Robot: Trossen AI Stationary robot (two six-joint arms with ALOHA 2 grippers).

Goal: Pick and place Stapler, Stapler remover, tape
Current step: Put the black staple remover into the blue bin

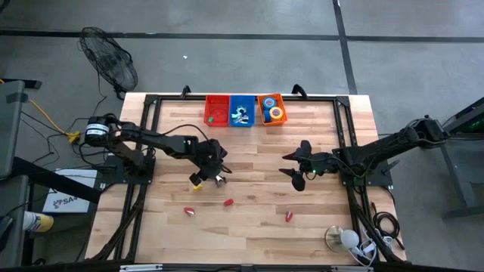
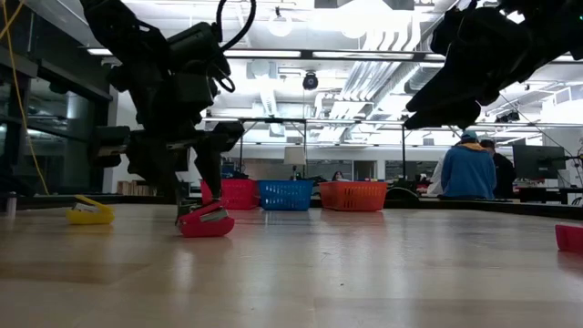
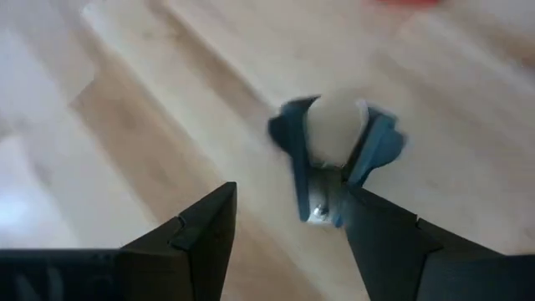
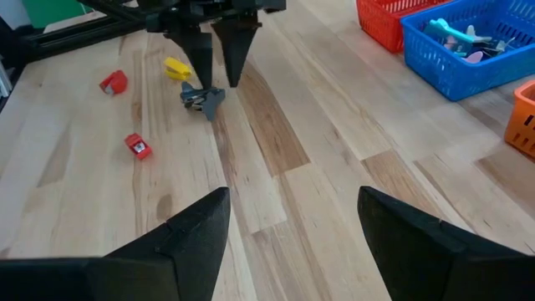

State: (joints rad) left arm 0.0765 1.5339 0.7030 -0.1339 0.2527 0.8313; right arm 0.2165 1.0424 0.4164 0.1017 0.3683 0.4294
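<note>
Here the left gripper [image 1: 218,175], fingers spread, hangs over a blue-grey winged staple remover [image 3: 334,159] lying on the pale wood-plank bench [image 1: 257,227], well inside its left edge; its wrist view shows that claw shape. The right gripper [image 1: 296,168] waits open a little right of the bench's middle.

Pale striped wood table [image 1: 257,219], red basket [image 1: 217,110], blue basket [image 1: 242,110] and orange basket [image 1: 271,109] along its far edge, blue-grey staple remover [image 4: 203,98], yellow stapler [image 4: 176,68], small red staplers [image 4: 138,145], dark grippers [image 4: 214,67].
</note>
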